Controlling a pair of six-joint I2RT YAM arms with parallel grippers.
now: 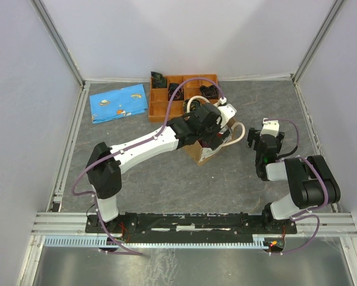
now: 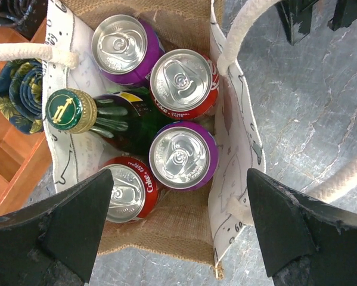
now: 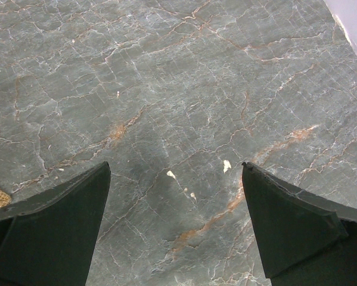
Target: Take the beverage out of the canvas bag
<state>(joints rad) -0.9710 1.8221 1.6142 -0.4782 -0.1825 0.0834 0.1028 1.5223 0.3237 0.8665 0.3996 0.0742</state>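
The canvas bag stands mid-table, mostly hidden under my left arm. In the left wrist view its burlap wall is open to me from above. Inside stand two purple cans, two red Coke cans and a green bottle with a green cap. My left gripper hangs open and empty just above the bag's near edge, one finger over the lower Coke can. My right gripper is open and empty above bare table, right of the bag.
An orange compartment tray with dark items stands behind the bag, and shows at the left in the left wrist view. A blue cloth lies at the back left. Cream rope handles flank the bag. White walls enclose the table.
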